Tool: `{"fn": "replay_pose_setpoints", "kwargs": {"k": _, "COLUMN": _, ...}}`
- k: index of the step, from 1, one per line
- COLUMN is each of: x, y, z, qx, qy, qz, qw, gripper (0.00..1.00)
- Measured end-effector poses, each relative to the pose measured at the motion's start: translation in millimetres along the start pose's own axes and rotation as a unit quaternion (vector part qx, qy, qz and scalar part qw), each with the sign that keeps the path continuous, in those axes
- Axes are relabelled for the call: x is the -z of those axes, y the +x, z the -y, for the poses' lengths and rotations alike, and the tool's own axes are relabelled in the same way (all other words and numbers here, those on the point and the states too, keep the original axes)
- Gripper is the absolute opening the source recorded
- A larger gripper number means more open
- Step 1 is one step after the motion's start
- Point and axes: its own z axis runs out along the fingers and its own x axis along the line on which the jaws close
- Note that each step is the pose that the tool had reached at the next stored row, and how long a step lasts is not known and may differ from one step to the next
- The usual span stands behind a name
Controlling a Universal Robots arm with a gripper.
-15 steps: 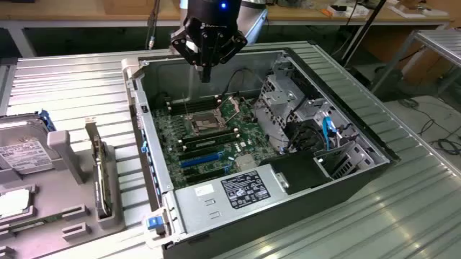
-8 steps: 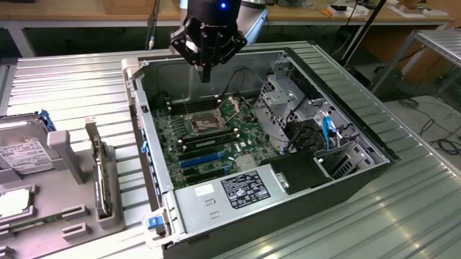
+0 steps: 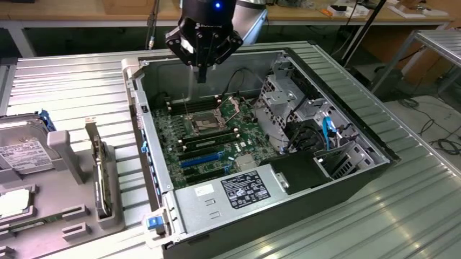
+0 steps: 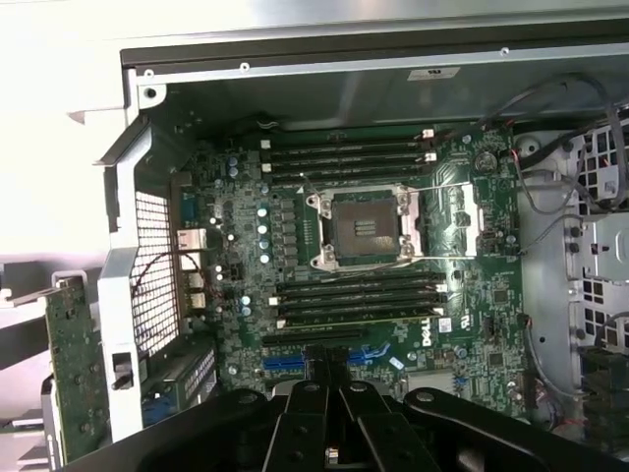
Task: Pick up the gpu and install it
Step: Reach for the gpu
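The work surface is a ribbed sheet-metal table (image 3: 403,205); behind it, at 12 o'clock in the exterior view, stands a wooden bench (image 3: 86,13), and cables lie on the floor (image 3: 432,124) at 3 o'clock. An open computer case (image 3: 288,216) lies on its side at table centre, exposing the green motherboard (image 3: 209,129) (image 4: 472,285) and its empty CPU socket (image 3: 204,121) (image 4: 362,228). The gripper (image 3: 202,75) (image 4: 330,447) hangs above the case's 12 o'clock end, fingers together and holding nothing. The gpu (image 3: 101,172) (image 4: 69,364) stands on edge in a grey holder (image 3: 61,151) outside the case, at 9 o'clock from it, well apart from the gripper. A hard drive (image 3: 21,151) lies beyond the holder
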Motion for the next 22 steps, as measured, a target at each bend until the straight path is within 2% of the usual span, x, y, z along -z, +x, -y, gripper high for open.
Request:
{"fn": "replay_pose_setpoints", "kwargs": {"k": 10, "x": 0.5, "y": 17.1, "z": 1.3, "qx": 0.000, "qy": 0.0000, "qz": 0.0000, "qw": 1.0000, "gripper": 0.11}}
{"fn": "replay_pose_setpoints", "kwargs": {"k": 22, "x": 1.2, "y": 43.7, "z": 3.3, "qx": 0.000, "qy": 0.0000, "qz": 0.0000, "qw": 1.0000, "gripper": 0.11}}
